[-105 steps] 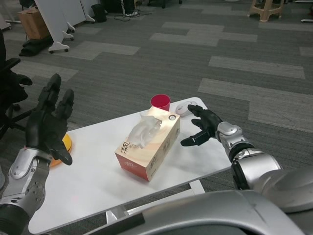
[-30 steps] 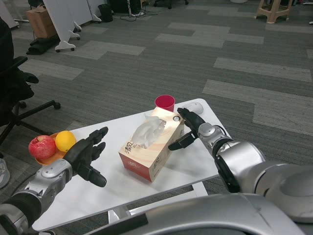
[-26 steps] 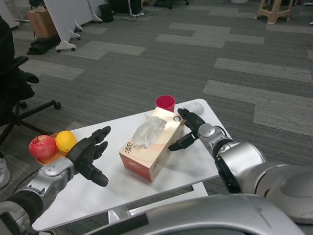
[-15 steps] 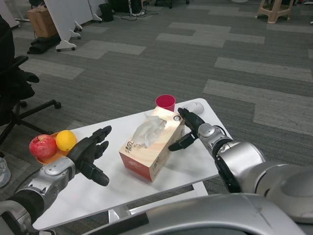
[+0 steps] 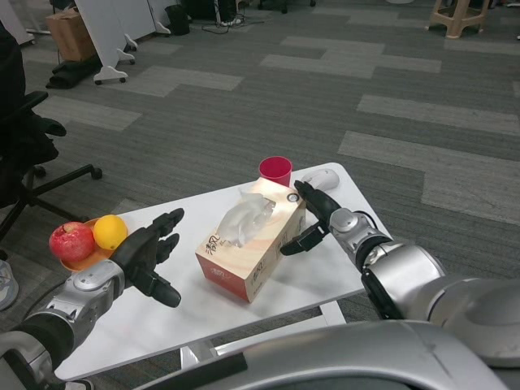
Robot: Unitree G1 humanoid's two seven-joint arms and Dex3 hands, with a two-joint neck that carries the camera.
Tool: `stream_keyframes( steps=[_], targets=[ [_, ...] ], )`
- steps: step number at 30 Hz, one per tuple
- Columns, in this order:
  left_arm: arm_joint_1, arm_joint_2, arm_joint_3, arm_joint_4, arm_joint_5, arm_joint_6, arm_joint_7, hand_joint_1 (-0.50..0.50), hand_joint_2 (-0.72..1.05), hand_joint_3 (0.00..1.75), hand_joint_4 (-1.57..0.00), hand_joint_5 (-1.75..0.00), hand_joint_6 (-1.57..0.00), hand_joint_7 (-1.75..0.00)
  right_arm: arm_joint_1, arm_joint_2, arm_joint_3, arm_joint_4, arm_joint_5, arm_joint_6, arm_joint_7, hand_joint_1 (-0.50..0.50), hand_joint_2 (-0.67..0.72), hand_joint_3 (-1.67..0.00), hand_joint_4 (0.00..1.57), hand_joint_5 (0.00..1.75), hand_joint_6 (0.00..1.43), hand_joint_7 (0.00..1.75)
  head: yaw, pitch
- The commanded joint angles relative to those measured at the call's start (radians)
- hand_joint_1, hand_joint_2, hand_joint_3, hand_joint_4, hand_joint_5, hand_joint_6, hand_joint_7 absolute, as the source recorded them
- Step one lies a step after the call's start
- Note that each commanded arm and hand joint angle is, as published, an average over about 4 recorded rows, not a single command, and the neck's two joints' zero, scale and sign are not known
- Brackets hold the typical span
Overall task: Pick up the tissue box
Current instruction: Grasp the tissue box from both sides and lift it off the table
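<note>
Tissue box (image 5: 250, 249) (far end beside right robot hand (image 5: 314, 219))

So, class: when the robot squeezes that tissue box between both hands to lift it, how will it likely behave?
The tissue box looks like thin cardboard, so it is probably light but may dent under a hard squeeze. Its flat sides should resist rolling. The loose tissue sticking out on top is floppy and would likely pull free if caught.

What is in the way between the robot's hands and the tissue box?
Nothing visible. Only bare white table lies between the open left hand and the tissue box. The right hand is already right beside the box's other side.
</note>
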Motion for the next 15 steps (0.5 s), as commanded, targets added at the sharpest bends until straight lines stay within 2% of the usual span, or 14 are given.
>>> stream_keyframes(
  steps=[1,7,13,15],
  targets=[
    [-0.021,0.009,0.005,0.005,-0.008,0.0,0.008,0.5,-0.37,0.09,0.0,0.0,0.0,0.0,0.025,0.003,0.005,-0.015,-0.002,0.0,0.011,0.08,-0.1,-0.48,0.0,0.19,0.0,0.0,-0.002,0.0],
    [-0.021,0.006,0.011,0.009,-0.01,0.0,0.008,0.5,-0.37,0.07,0.0,0.0,0.0,0.0,0.06,-0.001,0.012,-0.066,-0.001,0.002,0.031,0.08,-0.1,-0.48,0.0,0.17,0.0,0.0,0.001,-0.003],
    [-0.021,0.004,0.013,0.021,-0.019,-0.005,0.016,0.5,-0.37,0.09,0.0,0.0,0.0,0.0,0.092,-0.007,0.034,-0.114,0.002,0.002,0.055,0.12,-0.1,-0.48,0.0,0.17,0.0,0.0,0.001,-0.003],
    [-0.021,0.003,0.014,0.022,-0.022,-0.008,0.018,0.5,-0.37,0.04,0.0,0.0,0.0,0.0,0.097,-0.009,0.046,-0.124,0.004,0.002,0.06,0.12,-0.1,-0.48,0.0,0.17,0.0,0.0,0.002,-0.003]
  ],
)
